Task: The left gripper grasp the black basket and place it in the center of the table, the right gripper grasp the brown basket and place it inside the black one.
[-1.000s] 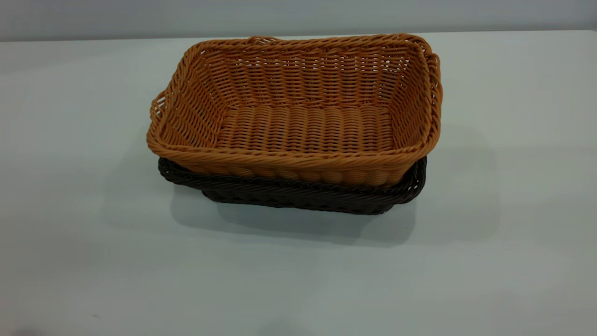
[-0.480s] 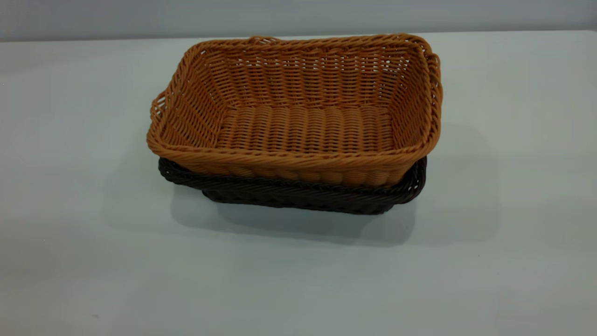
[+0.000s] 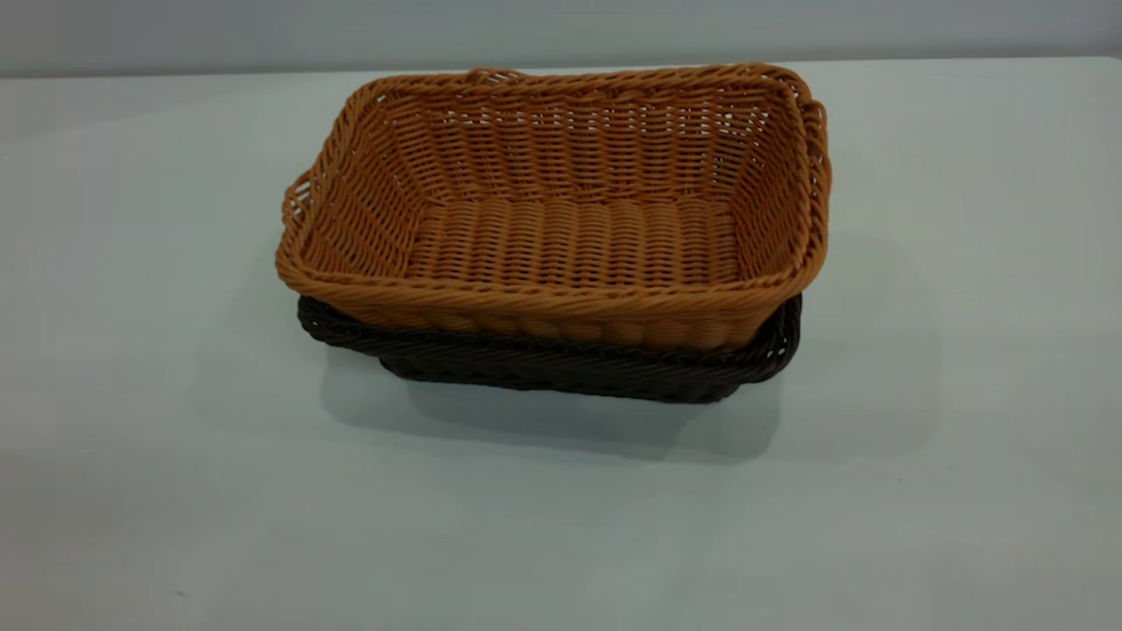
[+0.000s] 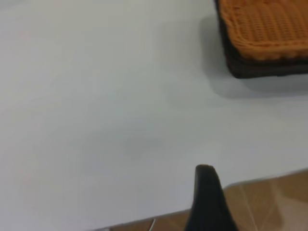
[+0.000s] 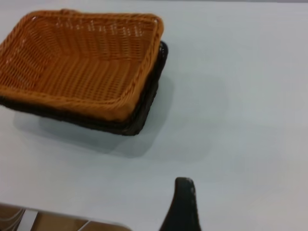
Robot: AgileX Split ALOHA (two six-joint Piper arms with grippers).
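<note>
Left wrist view shows only one dark fingertip of the left tool (image 4: 206, 192), poking up over the near edge of the counter (image 4: 106, 110); the other finger is out of sight, so I cannot tell whether this tool is spread or pressed together. It holds nothing and hangs well apart from the baskets, which sit off toward two o'clock from that fingertip.

The right wrist view gives the same partial look at the right tool (image 5: 182, 204): a single black fingertip above the counter's edge, nothing pinched, its spread impossible to judge. From that fingertip the baskets lie toward ten o'clock, again well apart.

Moving outward to the exterior view, neither arm appears. The brown basket (image 3: 561, 210) sits nested inside the black basket (image 3: 570, 368), whose dark braided rim shows as a band beneath the front and right sides of the brown one. The pair rests upright, about in the middle of the counter (image 3: 964, 438), a little toward twelve o'clock from the centre of that view. The brown basket sits slightly high, so its rim stands above the black rim rather than level with it.

Judging from this layout, both steps look finished: the black basket is placed centrally and the brown one is inside it. Nothing seems left except for the arms to stay clear.
</note>
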